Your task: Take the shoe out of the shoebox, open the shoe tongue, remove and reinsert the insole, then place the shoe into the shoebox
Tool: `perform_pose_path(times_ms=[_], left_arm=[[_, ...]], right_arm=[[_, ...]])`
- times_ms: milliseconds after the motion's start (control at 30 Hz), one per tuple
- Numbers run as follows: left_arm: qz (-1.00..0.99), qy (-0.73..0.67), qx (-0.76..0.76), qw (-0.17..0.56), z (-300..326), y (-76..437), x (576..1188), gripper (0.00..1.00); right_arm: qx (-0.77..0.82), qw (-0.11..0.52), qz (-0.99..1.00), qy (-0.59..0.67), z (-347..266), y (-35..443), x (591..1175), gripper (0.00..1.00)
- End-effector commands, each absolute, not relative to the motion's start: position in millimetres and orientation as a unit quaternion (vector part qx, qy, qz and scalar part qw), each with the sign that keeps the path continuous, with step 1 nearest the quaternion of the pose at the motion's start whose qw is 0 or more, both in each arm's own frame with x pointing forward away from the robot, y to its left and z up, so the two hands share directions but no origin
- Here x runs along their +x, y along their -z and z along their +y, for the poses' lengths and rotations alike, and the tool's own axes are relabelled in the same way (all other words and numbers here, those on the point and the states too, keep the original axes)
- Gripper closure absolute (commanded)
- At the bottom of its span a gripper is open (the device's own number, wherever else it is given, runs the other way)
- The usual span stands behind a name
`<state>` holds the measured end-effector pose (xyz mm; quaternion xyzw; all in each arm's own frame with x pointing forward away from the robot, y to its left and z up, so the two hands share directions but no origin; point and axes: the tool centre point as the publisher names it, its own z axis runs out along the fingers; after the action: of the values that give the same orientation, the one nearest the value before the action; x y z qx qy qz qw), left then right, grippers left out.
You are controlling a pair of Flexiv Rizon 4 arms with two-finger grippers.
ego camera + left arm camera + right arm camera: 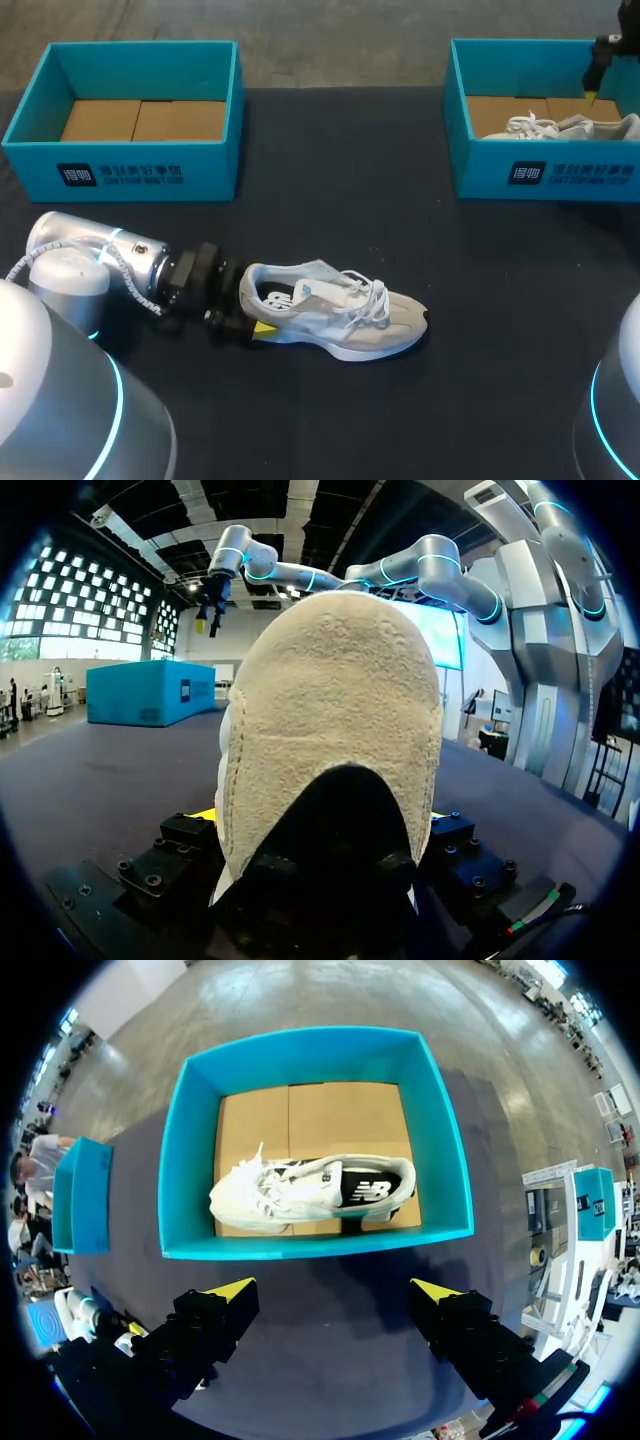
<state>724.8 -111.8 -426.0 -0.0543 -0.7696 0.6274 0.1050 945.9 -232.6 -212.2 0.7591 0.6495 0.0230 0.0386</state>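
Dark table [420,420] carries the shoe [340,312]; our left gripper [254,312] clamps its heel, which fills the left wrist view; right wrist view alone shows our right gripper [333,1292] spread, above a box [310,1246] holding a second shoe [300,1192].

shoes: 2, table shoe [335,315] and boxed shoe [560,127]
shoeboxes: 2, left shoebox [120,175] and right shoebox [545,172]
grippers: 2, left gripper [256,312] and right gripper [335,1295]

Silver-grey rounded left arm [100,262] beside the shoe [345,318], glowing cyan rings, grey cable looped along it, black screw-studded left gripper [248,300], yellow tips, black right gripper [333,1290] well apart from the shoe, yellow wedge tips, red-green wires.
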Motion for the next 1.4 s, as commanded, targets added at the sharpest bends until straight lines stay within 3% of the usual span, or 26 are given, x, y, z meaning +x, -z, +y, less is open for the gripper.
perform_pose_path(times_ms=[33, 333, 900, 1400], left_arm=[[-0.77, -0.628, -0.054, 0.105, -112, 427, 725, 1.0], [-0.77, -0.628, -0.054, 0.105, -112, 427, 725, 1.0], [-0.77, -0.628, -0.054, 0.105, -112, 427, 725, 1.0], [-0.77, -0.628, -0.054, 0.105, -112, 427, 725, 1.0]], right_arm=[[0.769, 0.053, 0.637, -0.012, -218, 191, 932, 0.0], [0.779, 0.062, 0.624, -0.007, -162, 176, 906, 0.0], [0.809, 0.072, 0.583, -0.03, -24, 203, 833, 0.0], [0.831, 0.033, 0.553, -0.056, 23, 236, 795, 0.0]])
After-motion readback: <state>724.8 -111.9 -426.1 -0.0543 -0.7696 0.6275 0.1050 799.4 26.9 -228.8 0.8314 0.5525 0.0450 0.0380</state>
